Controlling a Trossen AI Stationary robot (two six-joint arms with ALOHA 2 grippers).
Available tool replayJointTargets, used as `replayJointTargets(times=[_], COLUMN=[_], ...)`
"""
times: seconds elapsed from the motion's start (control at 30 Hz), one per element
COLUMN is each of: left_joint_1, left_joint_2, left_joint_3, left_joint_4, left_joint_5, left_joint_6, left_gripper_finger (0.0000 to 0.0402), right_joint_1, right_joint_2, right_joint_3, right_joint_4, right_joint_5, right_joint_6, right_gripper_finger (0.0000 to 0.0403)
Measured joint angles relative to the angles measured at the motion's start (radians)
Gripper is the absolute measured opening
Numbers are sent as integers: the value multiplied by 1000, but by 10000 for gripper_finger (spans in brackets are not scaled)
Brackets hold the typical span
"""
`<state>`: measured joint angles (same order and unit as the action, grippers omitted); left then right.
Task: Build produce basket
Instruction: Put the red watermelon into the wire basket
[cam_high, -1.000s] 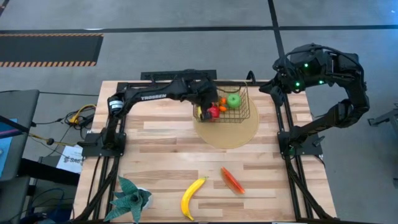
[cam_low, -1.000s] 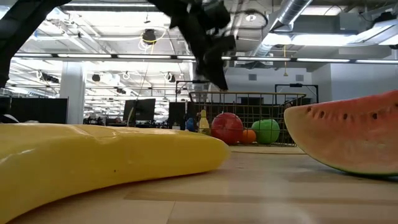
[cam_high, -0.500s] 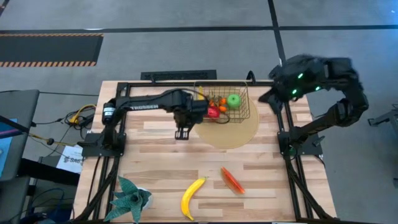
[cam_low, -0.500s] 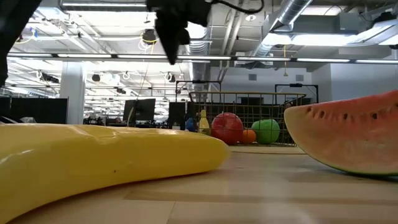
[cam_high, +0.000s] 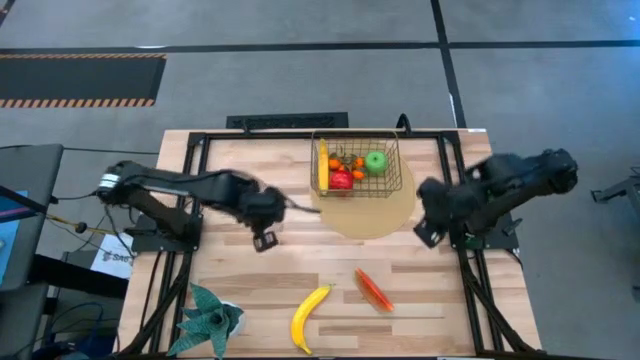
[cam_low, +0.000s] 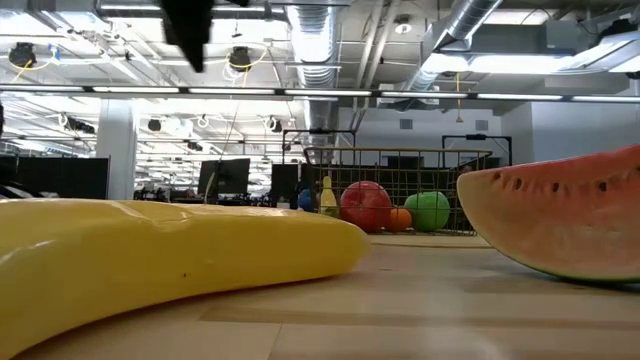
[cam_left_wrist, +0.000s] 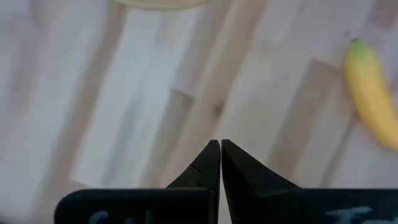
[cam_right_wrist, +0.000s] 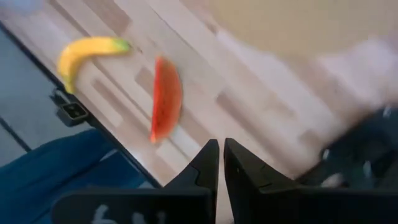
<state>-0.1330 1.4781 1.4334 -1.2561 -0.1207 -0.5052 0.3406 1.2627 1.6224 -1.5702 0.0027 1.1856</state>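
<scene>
Above the table, basket: your basket (cam_high: 390, 185) sits at the far middle on the round mat (cam_high: 375, 215), holding a banana, a red apple (cam_high: 342, 180), a green apple (cam_high: 376, 160) and small orange clusters (cam_high: 350, 160).
Above the table, loose produce: the second banana (cam_high: 310, 318) and the watermelon slice (cam_high: 373, 289) lie near the front edge, well apart from the basket.
Above the table, arms: your left gripper (cam_high: 263, 238) hangs over bare wood left of the mat; your right gripper (cam_high: 428, 230) is at the mat's right edge.
Table level, produce: banana (cam_low: 180, 255) and slice (cam_low: 560, 225) fill the foreground, with the basket (cam_low: 400, 160) far behind them.
Left wrist, pincer: clenched and empty (cam_left_wrist: 220, 152) over bare boards, with the banana (cam_left_wrist: 373, 93) off to one side.
Right wrist, pincer: fingers nearly closed (cam_right_wrist: 218, 152), grasping nothing; slice (cam_right_wrist: 166, 99) and banana (cam_right_wrist: 87, 53) lie ahead.
Handling, banana: probably light, stiff and slick; pinch it across the thick middle, not the tapering ends.
Handling, slice: a thin wedge; close on its two flat faces at mid-length, or it may tip.
</scene>
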Motion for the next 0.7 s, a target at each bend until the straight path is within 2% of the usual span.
replayJointTargets(times=[0.17, 0.27, 0.5, 0.7], left_joint_1=[-126, -192, -270, -295], left_joint_2=[-133, -173, -185, -185], left_joint_3=[-190, -254, -280, -280], left_joint_4=[100, 106, 138, 199], left_joint_5=[-37, -67, -125, -128], left_joint_6=[-178, -239, -237, -167], left_gripper_finger=[0, 0, 0, 0], right_joint_1=[139, 185, 209, 207], right_joint_2=[52, 108, 283, 450], right_joint_3=[-88, -110, -110, -110], right_joint_4=[81, 184, 415, 448], right_joint_5=[1, 12, 26, -88], right_joint_6=[243, 312, 302, 298], right_gripper_finger=[44, 44, 54, 103])
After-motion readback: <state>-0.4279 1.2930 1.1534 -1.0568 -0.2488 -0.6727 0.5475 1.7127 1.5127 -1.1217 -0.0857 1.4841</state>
